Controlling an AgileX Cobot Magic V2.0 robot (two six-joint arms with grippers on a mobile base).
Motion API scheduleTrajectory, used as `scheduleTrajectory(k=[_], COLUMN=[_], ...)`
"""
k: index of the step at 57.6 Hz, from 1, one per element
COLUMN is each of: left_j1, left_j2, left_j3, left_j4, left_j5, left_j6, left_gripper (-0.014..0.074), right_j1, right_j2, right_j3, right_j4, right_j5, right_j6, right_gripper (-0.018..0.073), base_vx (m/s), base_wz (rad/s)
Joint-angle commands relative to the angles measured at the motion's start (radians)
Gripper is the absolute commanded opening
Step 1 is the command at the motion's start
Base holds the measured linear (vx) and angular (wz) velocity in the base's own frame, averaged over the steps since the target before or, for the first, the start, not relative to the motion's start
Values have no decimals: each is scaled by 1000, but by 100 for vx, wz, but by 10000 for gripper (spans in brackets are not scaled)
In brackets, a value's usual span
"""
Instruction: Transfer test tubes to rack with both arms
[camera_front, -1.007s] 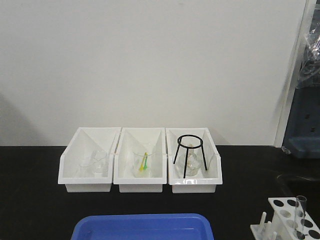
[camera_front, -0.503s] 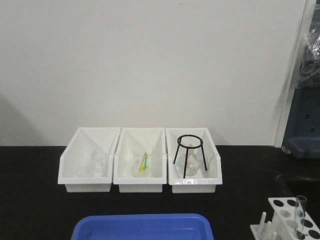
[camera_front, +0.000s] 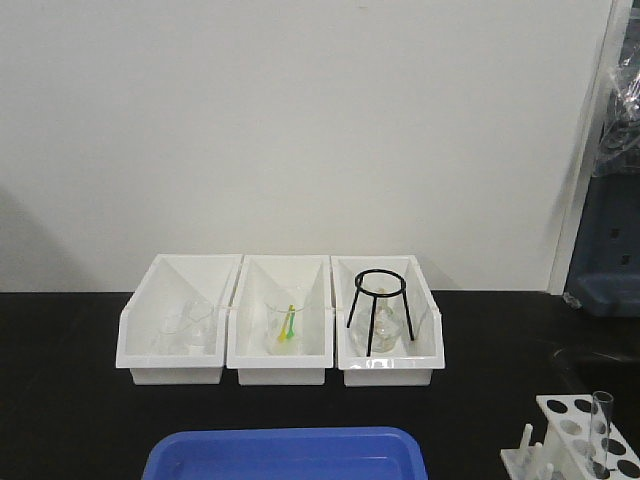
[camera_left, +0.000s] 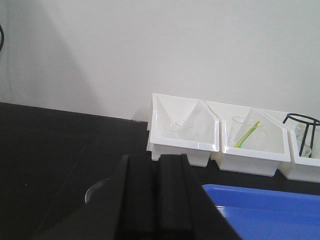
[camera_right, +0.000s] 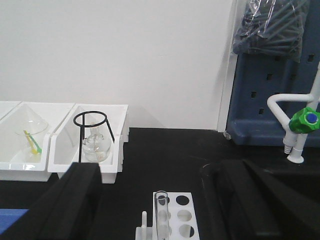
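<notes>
The white rack (camera_front: 556, 412) stands at the front right corner of the black table. One clear test tube (camera_front: 601, 428) stands upright in it. No arm shows in the front view. In the right wrist view the rack (camera_right: 174, 209) and its test tube (camera_right: 161, 212) sit below and between the wide-apart fingers of my right gripper (camera_right: 157, 170), which is open and empty, clear of the tube. My left gripper (camera_left: 156, 165) is shut with nothing between its fingers, hovering over the dark table left of the blue tray (camera_left: 270, 210).
Three white bins (camera_front: 280, 370) line the back of the table, holding beakers, a flask and a black tripod ring (camera_front: 379, 305). The blue tray (camera_front: 285, 455) lies at the front centre. A white tap with a green knob (camera_right: 305, 120) stands at the far right.
</notes>
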Motion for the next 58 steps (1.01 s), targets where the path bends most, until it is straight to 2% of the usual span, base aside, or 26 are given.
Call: scheduleTrajectory(k=[1,31,37,42,49,58], left_j1=[2,2,2,2,2,2], left_j2=[8,8,8,8,8,8], left_j3=[-25,-25,-25,-25,-25,-25], left_j4=[-7,-7,-7,-7,-7,-7], left_j5=[-81,-81,-81,-81,-81,-81], left_j6=[-1,-1,-1,-1,-1,-1], left_gripper=[-4,-4,-4,-4,-4,-4], right_j1=[-3,-3,-1,-1,5,64], right_j2=[4,4,2,-6,-57,-203], right_j3=[-35,-32,-32,-17,92,283], right_j4=[-8,-9,-53,-52,-50,-52], right_j5=[-82,-84,-89,-121,-260,-416], right_j6=[-7,-8,-7,-7,5,77], right_gripper=[547,547,531,485,374,143], base_vx=[0,0,0,0,0,0], base_wz=[0,0,0,0,0,0])
